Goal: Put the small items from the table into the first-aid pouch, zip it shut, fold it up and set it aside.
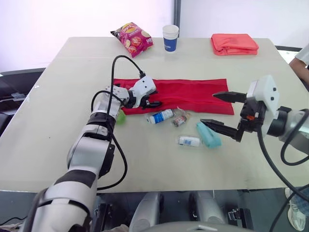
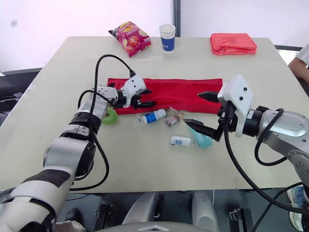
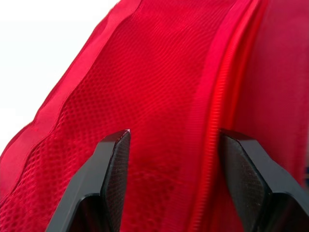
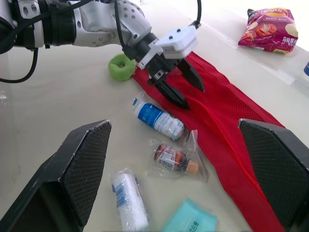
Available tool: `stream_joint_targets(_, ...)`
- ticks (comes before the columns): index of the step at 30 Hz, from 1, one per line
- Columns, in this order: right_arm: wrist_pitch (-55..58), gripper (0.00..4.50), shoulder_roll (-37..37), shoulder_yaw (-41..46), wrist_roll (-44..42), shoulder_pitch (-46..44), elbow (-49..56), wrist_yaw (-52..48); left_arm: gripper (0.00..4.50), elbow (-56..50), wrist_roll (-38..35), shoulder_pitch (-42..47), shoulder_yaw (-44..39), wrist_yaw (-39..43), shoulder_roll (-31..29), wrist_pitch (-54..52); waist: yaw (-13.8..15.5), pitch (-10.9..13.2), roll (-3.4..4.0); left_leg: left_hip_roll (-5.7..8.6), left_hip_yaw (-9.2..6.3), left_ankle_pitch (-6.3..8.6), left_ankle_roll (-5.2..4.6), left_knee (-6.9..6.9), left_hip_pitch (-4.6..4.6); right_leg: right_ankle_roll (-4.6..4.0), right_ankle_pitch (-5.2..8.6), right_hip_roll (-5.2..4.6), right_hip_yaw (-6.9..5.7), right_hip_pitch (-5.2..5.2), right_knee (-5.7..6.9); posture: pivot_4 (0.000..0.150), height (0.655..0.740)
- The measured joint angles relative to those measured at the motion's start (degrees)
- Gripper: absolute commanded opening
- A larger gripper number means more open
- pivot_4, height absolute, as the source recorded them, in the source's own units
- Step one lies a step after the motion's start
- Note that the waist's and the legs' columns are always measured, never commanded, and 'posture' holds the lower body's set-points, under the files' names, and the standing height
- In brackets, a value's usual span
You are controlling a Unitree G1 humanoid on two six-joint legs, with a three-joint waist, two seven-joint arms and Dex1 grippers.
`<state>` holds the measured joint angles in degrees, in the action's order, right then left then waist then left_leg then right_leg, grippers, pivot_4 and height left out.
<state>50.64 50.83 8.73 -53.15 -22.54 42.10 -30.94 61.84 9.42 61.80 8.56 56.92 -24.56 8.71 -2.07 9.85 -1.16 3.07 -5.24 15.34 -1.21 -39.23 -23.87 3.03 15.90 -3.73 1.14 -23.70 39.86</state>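
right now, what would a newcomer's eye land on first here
The long red pouch spread flat across the middle of the table draws the eye first, with the left gripper open over its left end. Just in front of it lie small items, a blue-labelled bottle and a teal packet among them, with the right gripper open wide near the packet.

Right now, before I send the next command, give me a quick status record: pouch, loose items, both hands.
pouch: red pouch lies flat and unfolded on the table
outside pouch: blue-white bottle, bagged small bottle, white roll, teal packet, green ring
left hand: open, at the pouch's left end, over its mesh
right hand: open, empty, above the teal packet
far edge: chips bag, paper cup, folded coral cloth
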Motion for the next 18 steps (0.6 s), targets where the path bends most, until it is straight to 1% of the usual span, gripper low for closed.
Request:
stream_joint_targets(3,0.0,4.5,0.0,0.1,-0.1,0.1,0.4,0.1,2.92,1.0,0.5,2.2,0.6,-0.1,0.3,-0.6,0.0,0.0,0.0,0.0,0.02,0.0,0.0,0.01,0.0,0.0,0.0,0.0,0.01,0.0,0.0,0.15,0.74)
stream_joint_targets(8,0.0,4.5,-0.3,1.2,-1.2,0.8,0.8,1.3,2.92,2.6,0.5,4.5,0.9,2.4,0.2,-1.0,0.0,0.0,0.0,0.0,0.02,0.0,0.0,0.02,0.0,0.0,0.0,0.0,0.01,-0.01,0.0,0.15,0.74)
stream_joint_targets(10,0.0,4.5,-0.6,1.3,-1.5,1.3,0.9,1.7,2.39,4.2,0.5,5.0,1.0,3.7,0.3,-2.0,-0.1,0.0,0.0,0.01,0.03,0.0,0.0,0.01,0.0,0.0,0.0,0.01,0.01,-0.01,0.01,0.15,0.74)
stream_joint_targets(11,0.0,4.5,-0.6,1.3,-1.6,1.4,0.9,1.8,2.32,4.5,0.5,5.1,1.0,4.3,0.3,-2.2,-0.1,0.0,0.0,0.01,0.03,0.0,0.0,0.01,0.0,0.0,0.0,0.01,0.01,-0.01,0.01,0.15,0.74)
stream_joint_targets(12,0.0,4.5,-0.6,1.3,-1.7,1.4,1.0,2.1,1.79,5.1,0.5,5.3,1.0,5.0,0.4,-2.3,-0.1,0.0,0.0,0.0,0.03,0.0,0.0,0.01,0.0,0.0,0.0,0.01,0.01,-0.01,0.0,0.15,0.74)
stream_joint_targets(14,0.0,4.5,-0.6,1.4,-2.0,1.4,1.5,2.6,0.88,6.3,0.5,5.8,0.9,5.9,0.7,-2.8,-0.1,0.0,0.0,0.0,0.03,0.0,0.0,0.01,0.0,0.0,0.0,0.01,0.01,-0.01,0.0,0.15,0.74)
stream_joint_targets(15,0.0,4.5,-0.6,1.4,-2.4,1.4,1.9,2.8,0.29,7.0,0.5,6.1,0.9,6.0,0.9,-3.1,-0.1,0.0,0.0,0.0,0.02,0.0,-0.01,0.01,0.0,0.0,0.0,0.0,0.01,0.0,0.0,0.15,0.74)
stream_joint_targets(17,0.0,4.5,-0.6,2.4,-3.6,1.8,2.0,3.3,0.06,8.6,0.4,7.5,0.8,6.6,1.1,-4.3,0.0,0.0,-0.01,0.01,0.03,0.01,-0.02,0.01,0.0,0.0,0.0,0.0,0.0,0.0,0.0,0.15,0.74)
stream_joint_targets(18,0.0,4.5,-0.6,2.5,-3.6,1.8,2.0,3.3,0.06,8.6,0.4,7.5,0.8,6.7,1.1,-4.4,0.0,0.0,-0.01,0.01,0.03,0.01,-0.02,0.01,0.0,0.0,0.0,0.0,0.01,0.0,0.0,0.15,0.74)
